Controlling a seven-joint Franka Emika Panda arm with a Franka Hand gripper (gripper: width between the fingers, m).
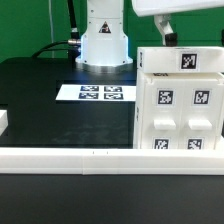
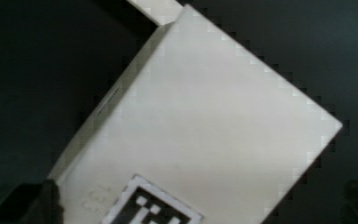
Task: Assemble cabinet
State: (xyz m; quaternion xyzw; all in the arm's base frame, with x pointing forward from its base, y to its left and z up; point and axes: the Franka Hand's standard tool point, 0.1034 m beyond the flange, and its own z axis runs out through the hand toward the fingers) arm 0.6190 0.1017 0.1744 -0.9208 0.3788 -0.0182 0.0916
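Arm (image 1: pixel 150 8) high above cabinet (image 1: pixel 178 100), jaws wide apart.

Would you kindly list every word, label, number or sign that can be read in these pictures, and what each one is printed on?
No readable words, brands or numbers in either view.
Cabinet: black-and-white square tags on its face panels; coded patterns, not text.
Marker board: several of the same kind of square tag; no text.
Wrist view: one tag at the edge of a white panel, partly cut off and blurred; unreadable.
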